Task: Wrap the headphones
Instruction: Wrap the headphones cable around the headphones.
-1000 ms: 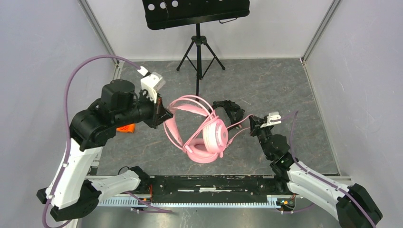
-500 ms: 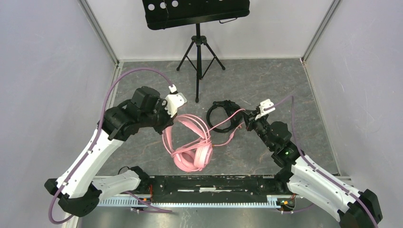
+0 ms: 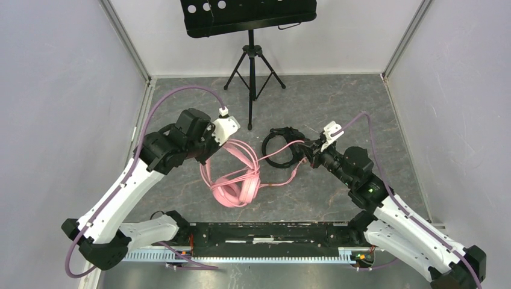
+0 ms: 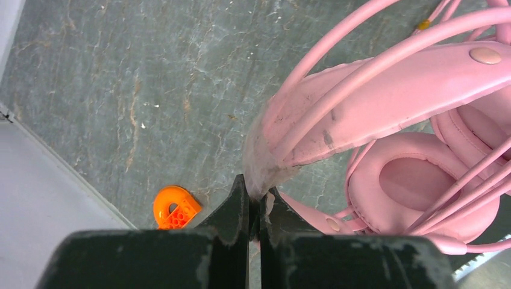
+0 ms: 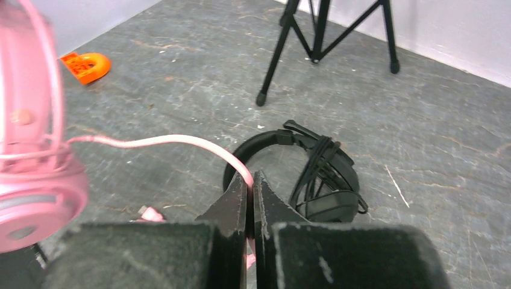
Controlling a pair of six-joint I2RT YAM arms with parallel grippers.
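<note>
Two headphone sets in play. Pink headphones [image 3: 240,188] sit centre-left on the grey mat [image 3: 349,102], close to the near edge, cups low and headband rising toward the left arm. Can't tell if the cups touch the mat. Several strands of pink cable [image 5: 150,140] run across the headband and over one cup.

Left claw [image 4: 258,195]: jaws together, pinched on the headband edge, which looks scuffed at the grip point.

Right claw [image 5: 250,183]: jaws together, clamped on the pink cable. From the clamp, the cable arcs away toward the pink set. A free length hangs below the claw, and its pink plug end shows low in the right wrist view.

Black headphones [image 5: 330,205] lie flat on the mat just past the right claw, between it and the stand, apart from the pink set. Thin black cord is bunched across the band.

Orange plastic piece [image 4: 175,208] is on the mat left of the pink set, near the left wall. Black music stand [image 3: 248,17] is at the far wall, tripod feet on the mat, well apart from both arms.
</note>
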